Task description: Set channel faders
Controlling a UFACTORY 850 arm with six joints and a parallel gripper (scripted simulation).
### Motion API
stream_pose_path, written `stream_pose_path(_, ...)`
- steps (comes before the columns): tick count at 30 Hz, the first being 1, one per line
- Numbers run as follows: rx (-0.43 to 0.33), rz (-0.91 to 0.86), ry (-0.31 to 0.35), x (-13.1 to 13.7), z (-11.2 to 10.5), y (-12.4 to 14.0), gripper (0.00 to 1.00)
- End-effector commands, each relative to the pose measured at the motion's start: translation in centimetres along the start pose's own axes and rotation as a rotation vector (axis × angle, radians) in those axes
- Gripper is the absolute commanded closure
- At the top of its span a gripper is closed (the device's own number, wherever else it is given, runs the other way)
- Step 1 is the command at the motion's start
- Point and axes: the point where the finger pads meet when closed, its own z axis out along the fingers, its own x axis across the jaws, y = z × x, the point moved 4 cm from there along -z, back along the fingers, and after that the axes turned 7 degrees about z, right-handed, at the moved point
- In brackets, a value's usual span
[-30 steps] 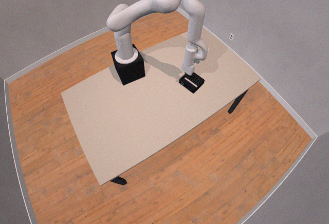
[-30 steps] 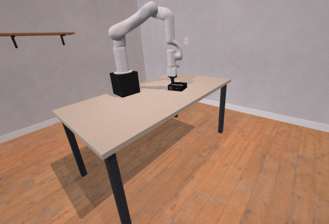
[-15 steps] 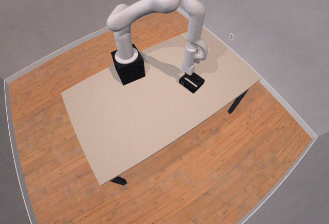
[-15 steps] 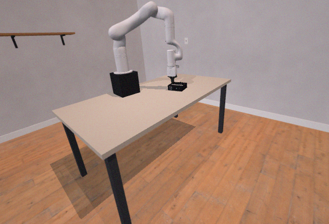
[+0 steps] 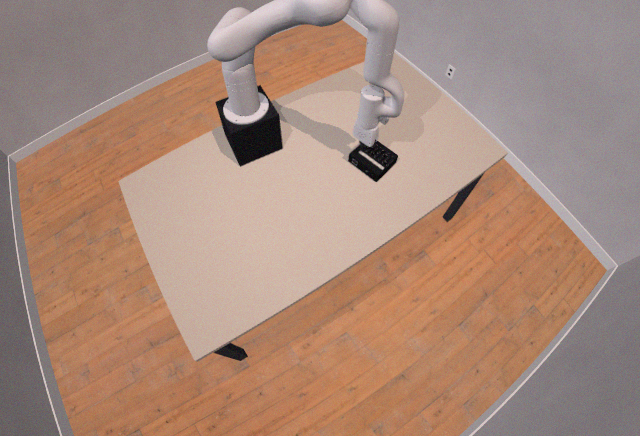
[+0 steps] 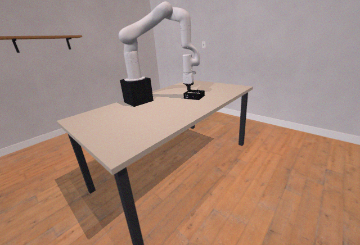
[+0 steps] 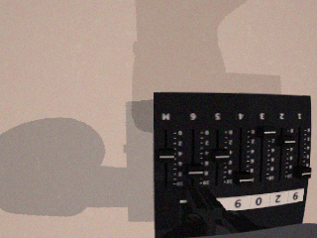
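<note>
The black lighting desk (image 7: 232, 166) lies on the table near its far right side; it also shows in the top view (image 5: 373, 160) and the exterior view (image 6: 193, 94). It has several sliding faders and a white tape strip (image 7: 264, 201) with digits; the strip's left part is hidden behind my fingers. The leftmost fader cap (image 7: 166, 157) sits under an "M" label. My gripper (image 7: 195, 204) is shut and empty, its tips down on the desk by the second fader cap (image 7: 196, 174). Whether the tips touch the cap I cannot tell.
The arm's black base block (image 5: 249, 130) stands on the table left of the desk. The table's right edge (image 5: 480, 131) lies a short way beyond the desk.
</note>
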Motion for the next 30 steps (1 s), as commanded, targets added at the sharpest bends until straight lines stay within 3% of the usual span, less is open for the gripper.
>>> stream_pose_path(1, -0.001, 0.0, -0.001, 0.1, -0.1, -0.1, 1.0)
stream_pose_path(30, -0.003, 0.0, -0.001, 0.3, 0.9, -0.2, 1.0)
